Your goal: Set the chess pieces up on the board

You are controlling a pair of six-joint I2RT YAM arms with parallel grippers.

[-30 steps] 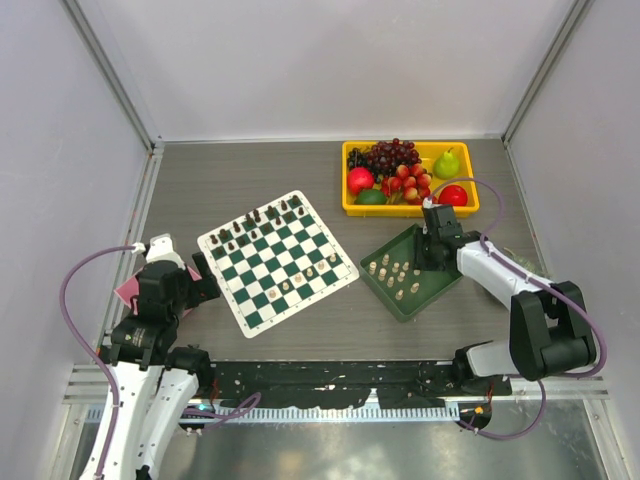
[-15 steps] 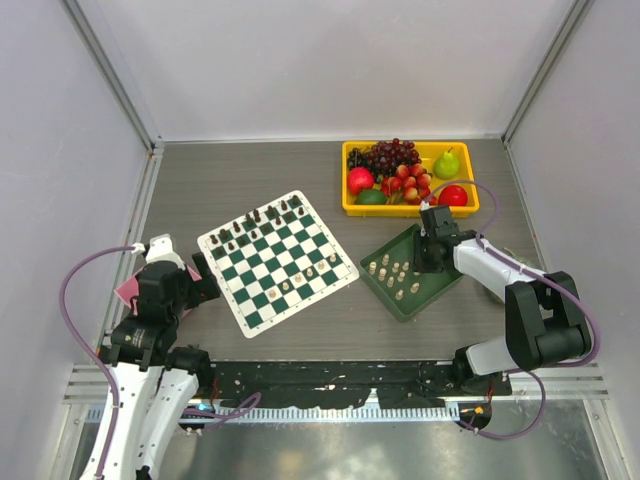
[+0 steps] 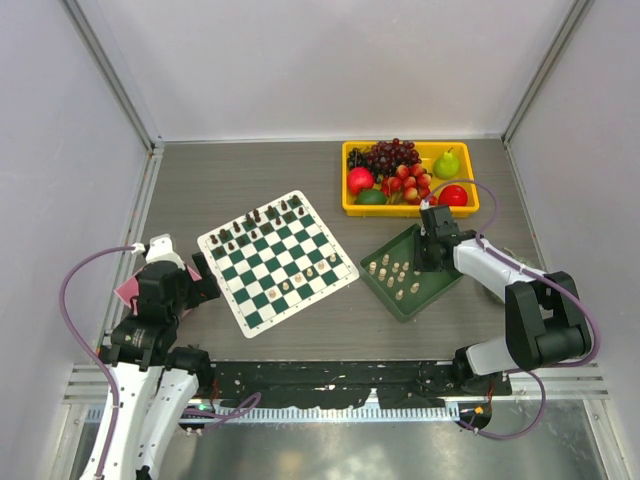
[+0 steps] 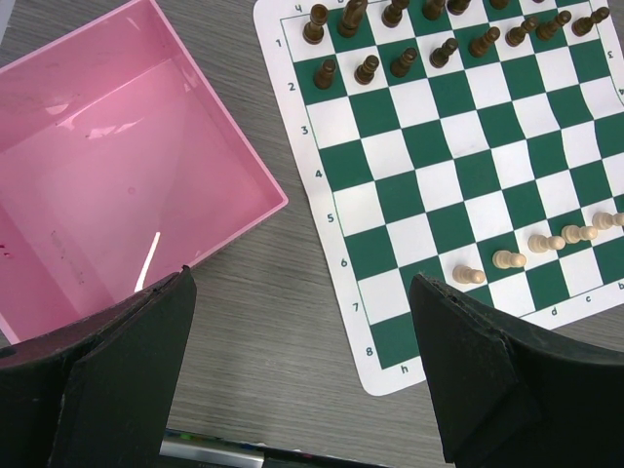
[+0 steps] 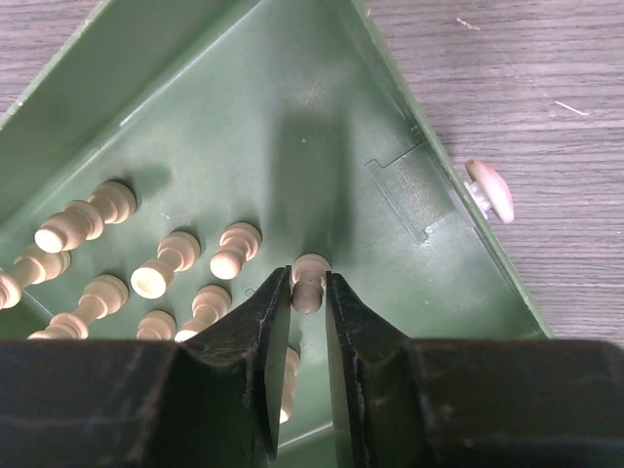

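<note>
The green-and-white board (image 3: 277,262) lies left of centre, with dark pieces (image 3: 255,220) along its far side and a few cream chess pieces (image 4: 507,259) near its close edge. More cream pieces (image 5: 156,278) lie and stand in the dark green tray (image 3: 440,285). My right gripper (image 5: 309,285) reaches down into that tray (image 5: 292,117), its two fingers pressed against either side of one cream pawn (image 5: 311,264). My left gripper (image 4: 302,283) hangs open over bare table beside the board's (image 4: 458,156) corner, holding nothing.
A pink box (image 4: 117,175) sits just left of the left gripper. A yellow tray (image 3: 410,210) of fruit stands behind the green tray. A pinkish knob is fixed to the outside of the green tray's right wall.
The right gripper's jaws have narrowed onto the cream pawn in the tray, and its arm has shifted slightly left. The left arm has not moved.
</note>
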